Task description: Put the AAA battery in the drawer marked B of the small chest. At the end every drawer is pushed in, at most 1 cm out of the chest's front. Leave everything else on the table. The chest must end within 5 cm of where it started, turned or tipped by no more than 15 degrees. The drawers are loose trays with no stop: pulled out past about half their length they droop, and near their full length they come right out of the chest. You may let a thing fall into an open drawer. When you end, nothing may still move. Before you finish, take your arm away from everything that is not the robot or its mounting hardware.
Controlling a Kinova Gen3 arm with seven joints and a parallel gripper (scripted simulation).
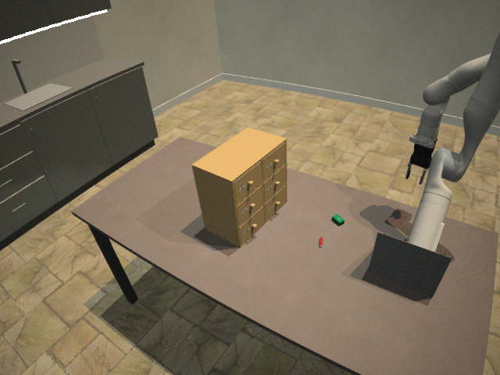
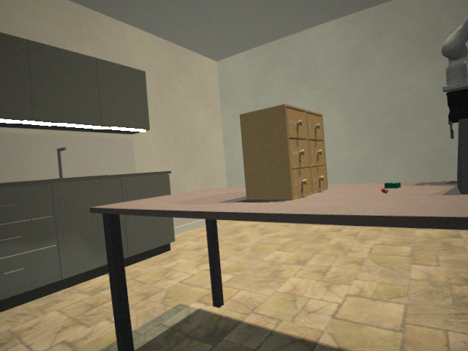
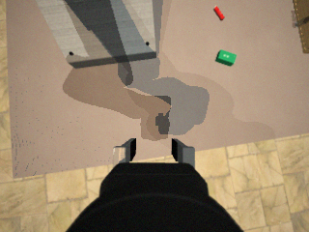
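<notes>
The small red AAA battery (image 1: 320,241) (image 2: 384,190) (image 3: 219,13) lies on the brown table (image 1: 282,282) in front of the chest. The wooden chest (image 1: 241,184) (image 2: 283,151) stands near the table's middle with two columns of three drawers, all pushed in; the small labels are too small to read. My gripper (image 1: 415,176) (image 3: 154,146) is open and empty. It hangs high above the table's far right edge, well away from the battery and the chest. Only one of its fingers shows in the exterior view, at the right edge.
A green block (image 1: 338,219) (image 2: 392,185) (image 3: 225,57) lies on the table a little beyond the battery. The arm's base plate (image 1: 403,266) (image 3: 106,29) stands at the right side of the table. Kitchen cabinets (image 1: 60,133) line the left wall.
</notes>
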